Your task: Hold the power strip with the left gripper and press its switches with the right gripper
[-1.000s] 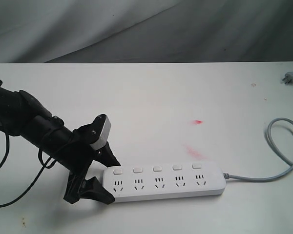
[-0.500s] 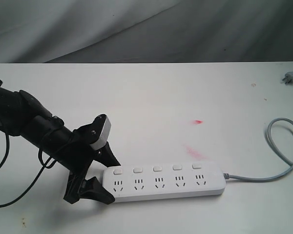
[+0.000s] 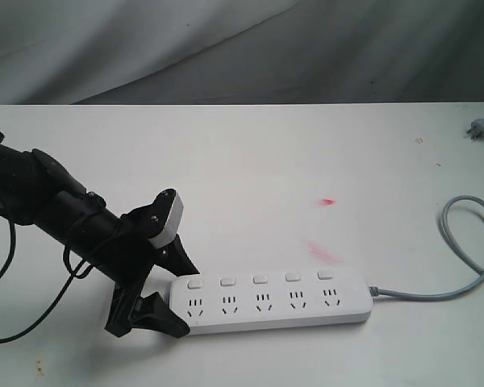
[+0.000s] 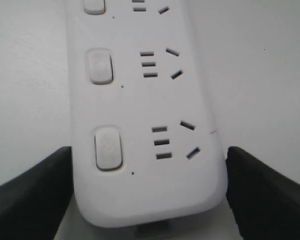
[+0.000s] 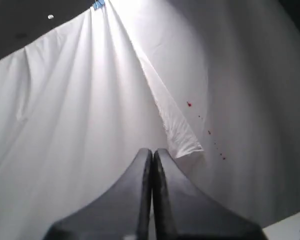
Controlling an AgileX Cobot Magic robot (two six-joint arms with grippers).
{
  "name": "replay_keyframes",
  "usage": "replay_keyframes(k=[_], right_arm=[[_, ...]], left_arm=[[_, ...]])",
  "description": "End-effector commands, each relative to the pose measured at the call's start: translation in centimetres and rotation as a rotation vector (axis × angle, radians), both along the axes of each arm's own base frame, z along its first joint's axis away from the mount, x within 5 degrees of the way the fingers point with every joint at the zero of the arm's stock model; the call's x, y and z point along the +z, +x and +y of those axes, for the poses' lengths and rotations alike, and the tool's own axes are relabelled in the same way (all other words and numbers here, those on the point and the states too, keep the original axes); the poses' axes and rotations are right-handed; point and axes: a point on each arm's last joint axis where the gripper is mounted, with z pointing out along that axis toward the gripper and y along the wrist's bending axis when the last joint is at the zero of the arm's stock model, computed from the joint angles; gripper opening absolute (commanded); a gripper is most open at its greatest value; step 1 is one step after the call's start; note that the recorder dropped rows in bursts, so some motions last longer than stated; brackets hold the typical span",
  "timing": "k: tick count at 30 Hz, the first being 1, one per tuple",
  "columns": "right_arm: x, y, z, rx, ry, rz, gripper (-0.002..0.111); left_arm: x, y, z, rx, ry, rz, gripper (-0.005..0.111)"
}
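The white power strip (image 3: pixel 270 302) lies flat on the white table (image 3: pixel 250 161), sockets facing up, its grey cord (image 3: pixel 480 278) looping off to the right. Its five square switches (image 3: pixel 260 279) run in a row above the sockets. My left gripper (image 3: pixel 185 301) clasps the strip's left end, one black finger against each long side. In the left wrist view the strip (image 4: pixel 140 100) fills the space between the fingers (image 4: pixel 35 190) of the left gripper (image 4: pixel 149 165), the nearest switch (image 4: pixel 108 148) just ahead. My right gripper (image 5: pixel 152 152) is shut and empty, facing the backdrop cloth, outside the exterior view.
A small grey plug (image 3: pixel 482 129) rests at the table's far right edge. Red marks (image 3: pixel 327 201) stain the tabletop above the strip. A grey cloth backdrop (image 3: pixel 242 48) hangs behind the table. The left arm's black cable (image 3: pixel 8 266) droops at the left.
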Motion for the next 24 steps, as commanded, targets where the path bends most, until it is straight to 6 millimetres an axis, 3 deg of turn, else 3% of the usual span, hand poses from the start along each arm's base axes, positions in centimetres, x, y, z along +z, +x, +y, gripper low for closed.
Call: replay_keyframes(k=[1, 2, 3, 4, 5, 6, 7, 8, 9, 13, 16, 20, 24], right_arm=[[4.3, 4.1, -0.3, -0.022, -0.139, 0.291, 0.000], [5.8, 6.6, -0.4, -0.020, -0.266, 0.433, 0.000], [6.3, 7.7, -0.4, -0.011, -0.335, 0.490, 0.000], [7.4, 10.5, -0.3, 0.052, -0.457, 0.618, 0.000], [7.7, 11.7, -0.1, 0.102, -0.496, 0.658, 0.000], [8.2, 14.6, 0.8, 0.265, -0.619, 0.730, 0.000], [8.3, 15.9, 1.2, 0.352, -0.648, 0.756, 0.000], [8.1, 18.4, 2.5, 0.552, -0.679, 0.746, 0.000], [7.9, 19.4, 2.9, 0.627, -0.693, 0.726, 0.000], [5.3, 23.6, 4.4, 0.920, -0.842, 0.594, 0.000], [2.4, 25.9, 4.6, 1.015, -0.921, 0.561, 0.000], [-1.6, 28.7, 5.6, 1.063, -0.871, 0.642, 0.001], [-5.3, 29.9, 8.5, 1.189, -0.874, 0.683, 0.019]], left_arm=[[-0.1, 0.1, -0.2, -0.006, 0.001, -0.009, 0.002], [-0.1, 0.1, -0.2, -0.006, 0.001, -0.009, 0.002], [-0.1, 0.1, -0.2, -0.006, 0.001, -0.009, 0.002], [-0.1, 0.1, -0.2, -0.006, 0.001, -0.009, 0.002], [-0.1, 0.1, -0.2, -0.006, 0.001, -0.009, 0.002], [-0.1, 0.1, -0.2, -0.006, 0.001, -0.009, 0.002], [-0.1, 0.1, -0.2, -0.006, 0.001, -0.009, 0.002], [-0.1, 0.1, -0.2, -0.006, 0.001, -0.009, 0.002], [-0.1, 0.1, -0.2, -0.006, 0.001, -0.009, 0.002], [-0.1, 0.1, -0.2, -0.006, 0.001, -0.009, 0.002], [-0.1, 0.1, -0.2, -0.006, 0.001, -0.009, 0.002], [-0.1, 0.1, -0.2, -0.006, 0.001, -0.009, 0.002], [-0.1, 0.1, -0.2, -0.006, 0.001, -0.009, 0.002]])
